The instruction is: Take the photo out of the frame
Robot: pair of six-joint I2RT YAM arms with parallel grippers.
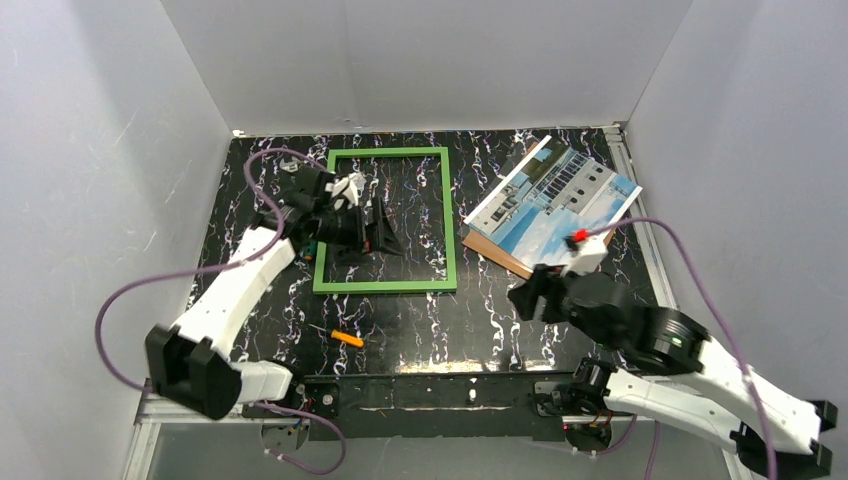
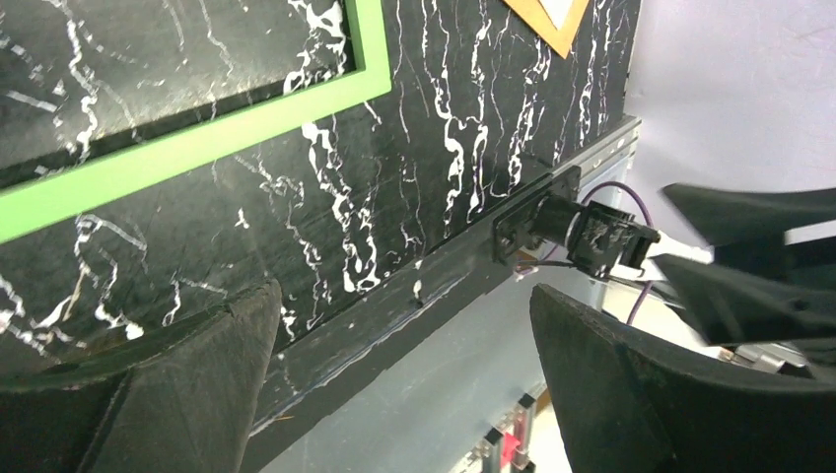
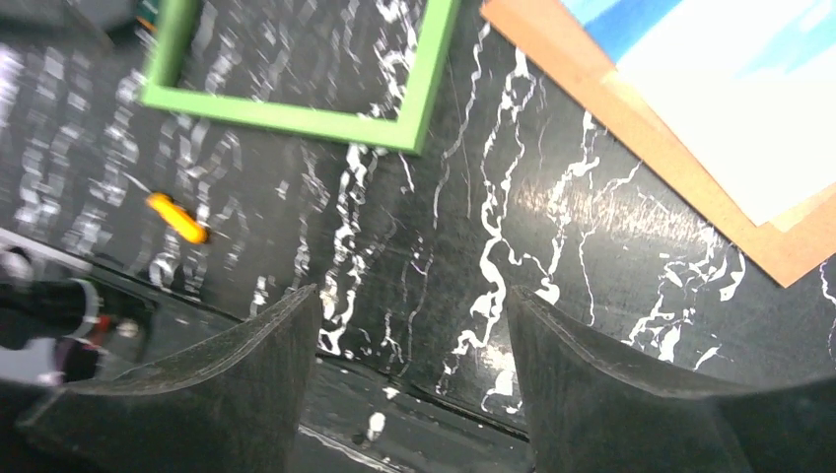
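Note:
The green frame (image 1: 385, 286) lies flat and empty on the black marbled table, left of centre; the table shows through it. The photo (image 1: 560, 195) of a white building under blue sky lies on a brown backing board (image 1: 503, 254) at the back right, apart from the frame. My left gripper (image 1: 383, 233) is open and empty above the left part of the frame's opening. My right gripper (image 1: 528, 298) is open and empty over the table, just in front of the board. The right wrist view shows the frame's corner (image 3: 296, 118), the photo (image 3: 730, 99) and the board (image 3: 641, 128).
A small orange object (image 1: 348, 339) lies near the front edge, in front of the frame; it also shows in the right wrist view (image 3: 177, 219). White walls close in the table on three sides. The left wrist view shows the frame's edge (image 2: 197, 138) and the table's front rail (image 2: 394, 315).

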